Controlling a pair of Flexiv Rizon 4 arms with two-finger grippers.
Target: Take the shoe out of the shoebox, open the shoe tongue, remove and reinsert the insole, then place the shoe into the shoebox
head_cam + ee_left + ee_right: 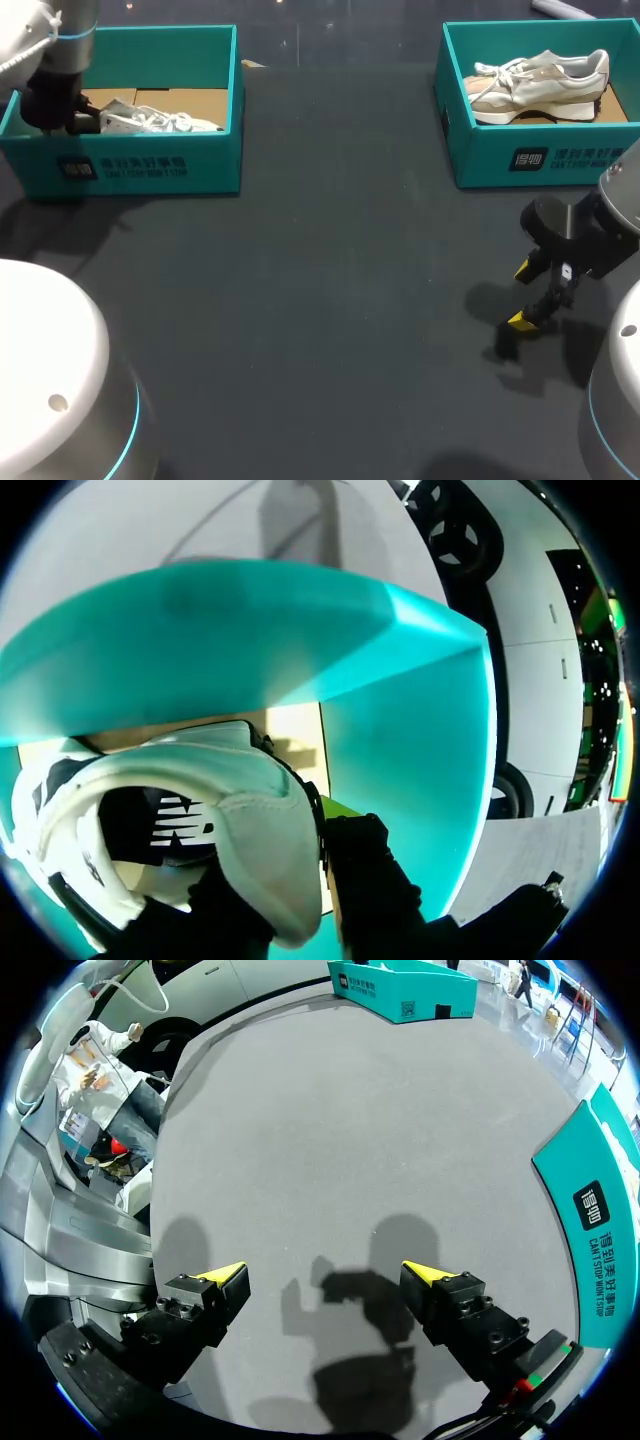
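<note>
A white shoe (160, 121) lies in the teal left shoebox (150, 165) at the table's far left. My left gripper (72, 118) reaches down into that box at the shoe's heel end. In the left wrist view the left gripper (300, 875) is shut on the white shoe's (250, 810) heel collar, with one black finger inside the opening and one outside. The box's inner wall (400, 730) rises just beyond. My right gripper (524, 294) hangs over bare table at the right. In its own view it (325, 1275) stands wide open with nothing between the fingers.
A second teal shoebox (540, 155) at the far right holds a beige shoe (540, 85). Its outer wall (600, 1230) shows beside my right gripper. Dark table surface (340, 300) stretches between the two boxes.
</note>
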